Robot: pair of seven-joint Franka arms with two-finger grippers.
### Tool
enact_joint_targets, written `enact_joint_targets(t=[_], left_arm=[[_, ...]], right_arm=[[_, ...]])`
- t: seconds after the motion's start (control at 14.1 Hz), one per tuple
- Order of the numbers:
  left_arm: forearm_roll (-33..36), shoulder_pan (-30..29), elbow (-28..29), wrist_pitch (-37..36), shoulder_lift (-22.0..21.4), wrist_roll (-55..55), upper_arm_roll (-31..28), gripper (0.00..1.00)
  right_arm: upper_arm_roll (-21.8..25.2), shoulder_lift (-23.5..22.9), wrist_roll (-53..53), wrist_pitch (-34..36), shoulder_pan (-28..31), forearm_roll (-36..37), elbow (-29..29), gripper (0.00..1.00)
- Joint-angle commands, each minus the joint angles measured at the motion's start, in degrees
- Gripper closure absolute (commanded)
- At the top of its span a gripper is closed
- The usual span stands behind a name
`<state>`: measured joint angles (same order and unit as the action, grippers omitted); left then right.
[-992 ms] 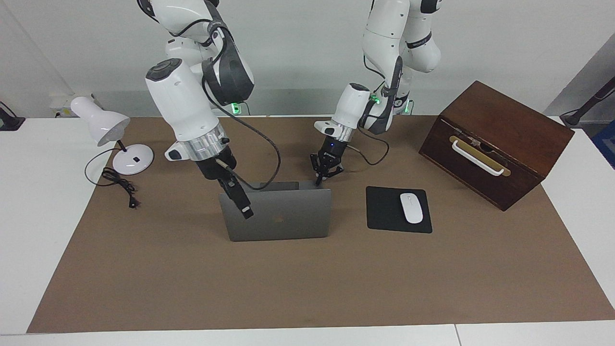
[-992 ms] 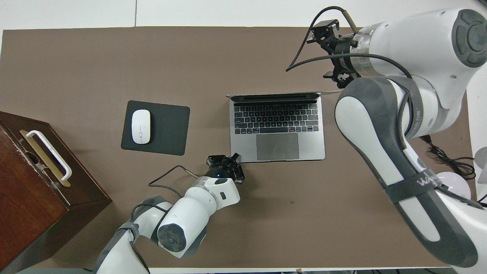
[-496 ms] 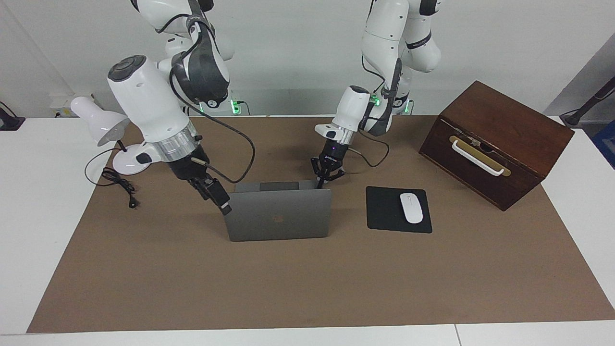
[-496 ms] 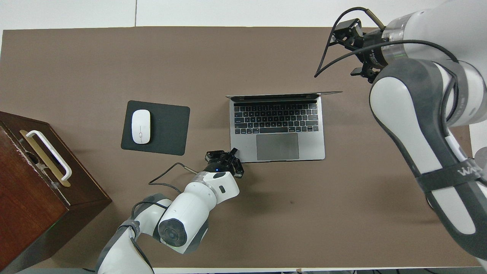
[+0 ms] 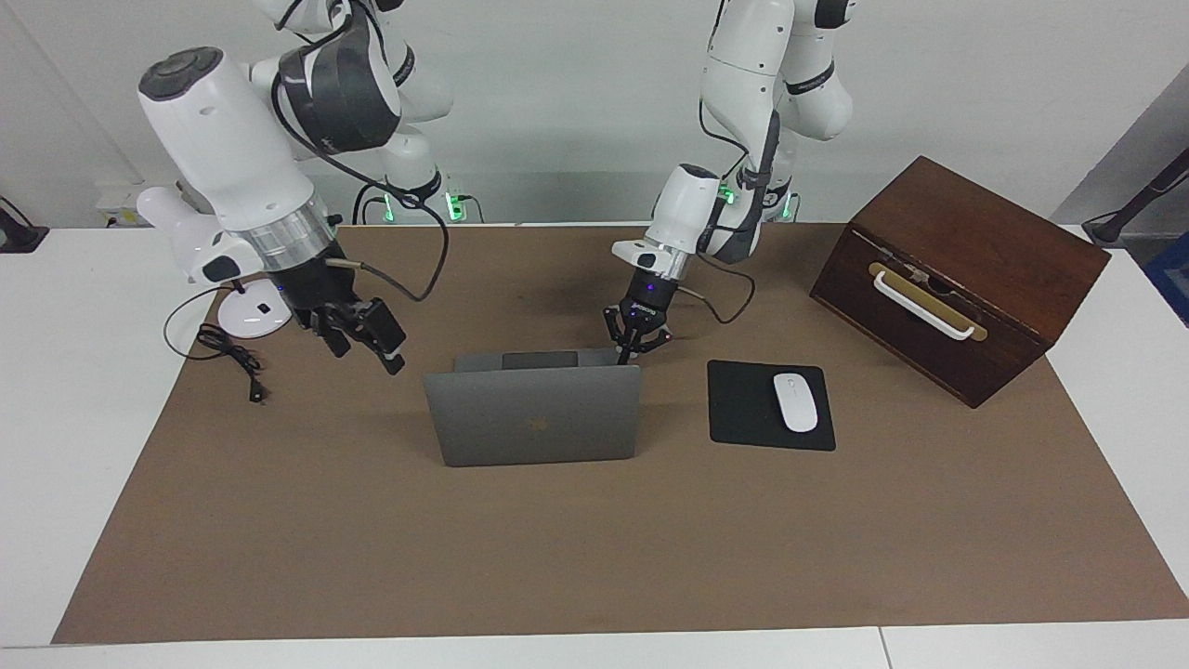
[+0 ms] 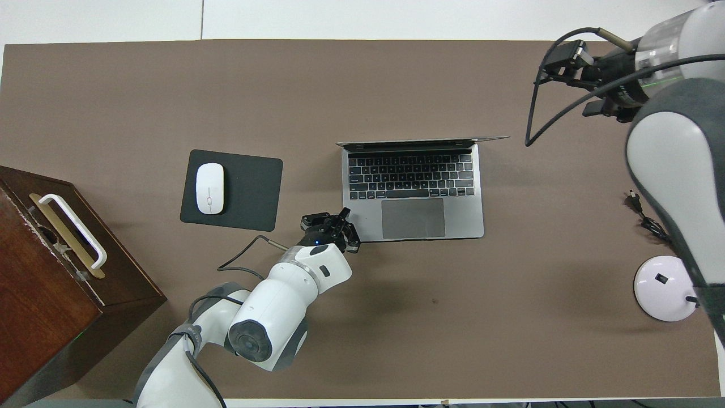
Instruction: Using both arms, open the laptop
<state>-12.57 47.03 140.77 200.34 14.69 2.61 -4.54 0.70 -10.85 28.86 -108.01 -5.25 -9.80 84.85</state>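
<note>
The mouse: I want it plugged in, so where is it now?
The white mouse lies on the black mouse pad, between the open laptop and the wooden box, toward the left arm's end.

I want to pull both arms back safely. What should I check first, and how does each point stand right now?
1. Laptop open: ok, lid stands upright.
2. Right pincer clear of the lid: ok, in the air toward the right arm's end, apart from the laptop.
3. Left pincer free of the laptop: cannot tell, it sits at the base's corner nearer the robots.
4. Mouse out of the way: ok, on its pad beside the laptop.
5. Lamp untouched by the right pincer: ok.
</note>
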Motion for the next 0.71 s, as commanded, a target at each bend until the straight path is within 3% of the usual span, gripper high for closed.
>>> enact_joint_targets(t=[0.0,0.28,0.64], left_arm=[[-0.79,-1.42,0.3,-2.49,-2.73,0.29,0.32,1.0],[-0.79,-3.7,-0.84,-13.9,-8.7,0.29,0.15,1.0],[-0.61,-7.65,-3.47,-29.36,-16.26,-0.32,0.06,1.0]], right_arm=[[-0.52,3.11,-7.38,4.02,1.65,3.71,0.23,0.0],[0.0,7.24,-23.45,7.45,2.35,9.08,0.58,0.0],[-0.08,9.26,-29.21,9.22,4.37,12.16,1.63,0.0]])
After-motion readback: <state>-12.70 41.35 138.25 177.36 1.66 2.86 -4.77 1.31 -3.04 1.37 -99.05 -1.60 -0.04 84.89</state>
